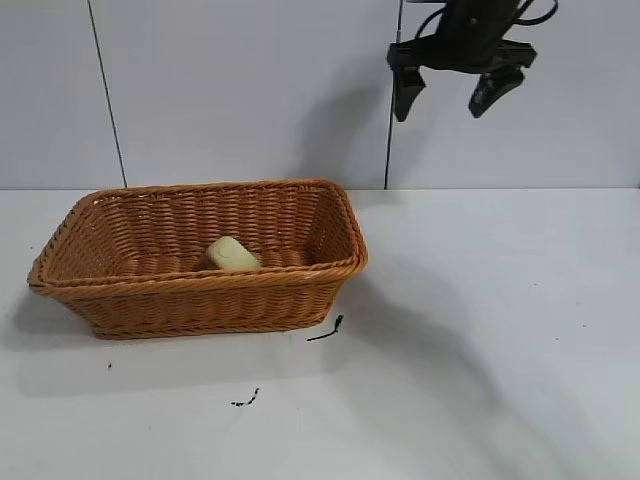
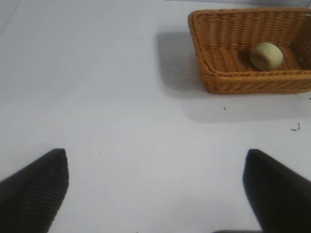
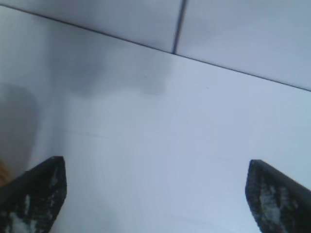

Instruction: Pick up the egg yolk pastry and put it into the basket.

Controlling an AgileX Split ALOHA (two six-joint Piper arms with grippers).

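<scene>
On the white table (image 1: pixel 500 330), egg yolk pastry (image 1: pixel 233 254) lies in basket (image 1: pixel 200 300) (right gripper (image 1: pixel 452 92) wide open, empty).

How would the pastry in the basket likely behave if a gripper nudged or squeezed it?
The pastry looks round and puck-shaped, tilted on the woven floor of the basket, so a nudge might roll it. Its matte surface suggests decent grip. It is small and probably light, perhaps crumbly.

Basket (image 1: pixel 200 265) stands on left half of table (image 1: pixel 500 330); flared wicker walls block side approach, top open. Egg yolk pastry (image 1: pixel 233 254) lies inside, floor bare around it. Right gripper (image 1: pixel 455 95) hangs high, fingers spread, well clear of basket.
</scene>
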